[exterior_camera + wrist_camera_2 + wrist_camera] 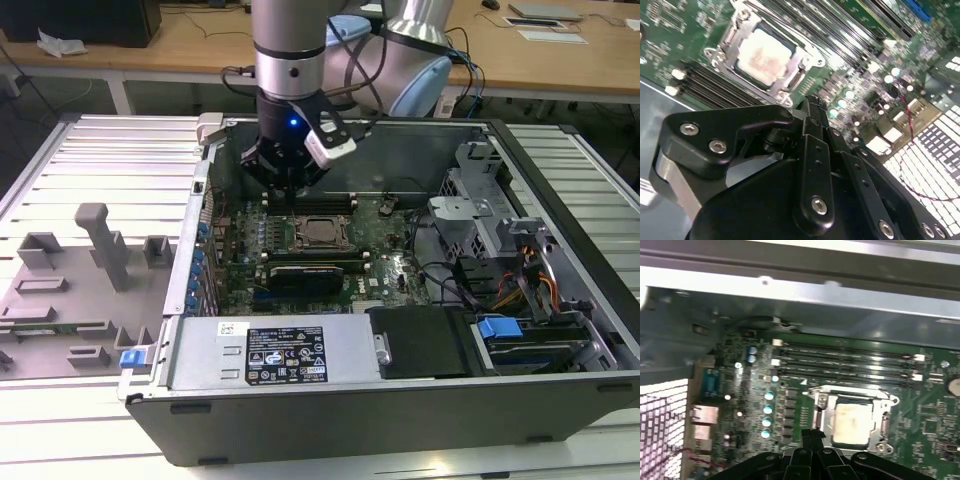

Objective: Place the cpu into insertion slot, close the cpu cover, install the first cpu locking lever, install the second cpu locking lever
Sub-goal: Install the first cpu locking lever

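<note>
Nearest in the exterior view is the black near wall of the computer case [400, 420], which lies on its side with its open face up. Just behind that wall sits a silver box carrying a white-and-black label [287, 355]. The case rests on a pale tabletop [110, 150] of long ribbed metal slats. On the exterior view's left lies a grey fixture tray [60, 300] with upright grey blocks on it. Far behind, across a strip of dark floor, stand wooden desks [200, 45] with papers and a dark box on them. The arm [288, 50] reaches down into the case, and the gripper [290, 195] hangs low over the green circuit board [930, 415], towards the far side. The fingers [812, 150] are pressed together with nothing between them. In both wrist views their tip sits just beside one corner of the insertion slot [320, 232]; whether it touches anything there cannot be told. The cpu [765, 55] lies flat in that slot, its pale beige top showing through the square window of the cpu cover [855, 391]. The cover's silver frame lies down around the chip. Long black memory slots [845, 360] run beside the slot on its far side. How the locking levers stand cannot be told.
</note>
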Controlling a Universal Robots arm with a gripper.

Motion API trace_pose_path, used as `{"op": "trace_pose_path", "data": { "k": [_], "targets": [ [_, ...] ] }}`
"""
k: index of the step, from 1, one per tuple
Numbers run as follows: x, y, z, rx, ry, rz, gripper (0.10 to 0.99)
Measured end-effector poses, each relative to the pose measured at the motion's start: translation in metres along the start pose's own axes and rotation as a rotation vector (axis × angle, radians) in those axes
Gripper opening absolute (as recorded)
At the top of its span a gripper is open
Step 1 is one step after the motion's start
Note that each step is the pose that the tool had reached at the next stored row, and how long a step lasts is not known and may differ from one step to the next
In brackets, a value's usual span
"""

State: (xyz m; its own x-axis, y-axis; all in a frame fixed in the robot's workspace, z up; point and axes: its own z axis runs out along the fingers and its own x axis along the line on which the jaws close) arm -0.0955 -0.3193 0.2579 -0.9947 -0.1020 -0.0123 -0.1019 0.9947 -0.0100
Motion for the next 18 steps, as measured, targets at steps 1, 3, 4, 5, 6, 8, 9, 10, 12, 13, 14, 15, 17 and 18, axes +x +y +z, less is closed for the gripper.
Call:
{"op": "trace_pose_path", "data": {
  "k": [1, 3, 4, 5, 6, 8, 9, 10, 12, 13, 14, 15, 17, 18],
  "targets": [
    [0.0021, 0.0002, 0.0001, 0.0, -0.0004, 0.0, 0.106],
    [0.0092, 0.001, 0.0003, -0.014, -0.0039, 0.0, 0.106],
    [0.0113, 0.0012, 0.0003, -0.023, -0.0057, 0.0, 0.106],
    [0.0137, 0.0014, 0.0003, -0.034, -0.0081, 0.0, 0.106],
    [0.0154, 0.0016, 0.0003, -0.044, -0.0101, 0.001, 0.106],
    [0.018, 0.0018, 0.0003, -0.068, -0.0154, 0.001, 0.106],
    [0.0191, 0.002, 0.0003, -0.092, -0.0224, 0.001, 0.106],
    [0.0194, 0.002, 0.0003, -0.112, -0.0318, 0.001, 0.106],
    [0.0195, 0.002, 0.0003, -0.147, -0.0478, 0.0, 0.106],
    [0.0197, 0.002, 0.0003, -0.159, -0.0531, 0.0, 0.106],
    [0.02, 0.0021, 0.0003, -0.166, -0.0564, 0.0, 0.106],
    [0.0204, 0.0021, 0.0003, -0.171, -0.0581, 0.0, 0.106],
    [0.0215, 0.0022, 0.0004, -0.187, -0.0639, 0.0, 0.106],
    [0.022, 0.0022, 0.0004, -0.195, -0.0669, 0.0, 0.106]
  ]
}}
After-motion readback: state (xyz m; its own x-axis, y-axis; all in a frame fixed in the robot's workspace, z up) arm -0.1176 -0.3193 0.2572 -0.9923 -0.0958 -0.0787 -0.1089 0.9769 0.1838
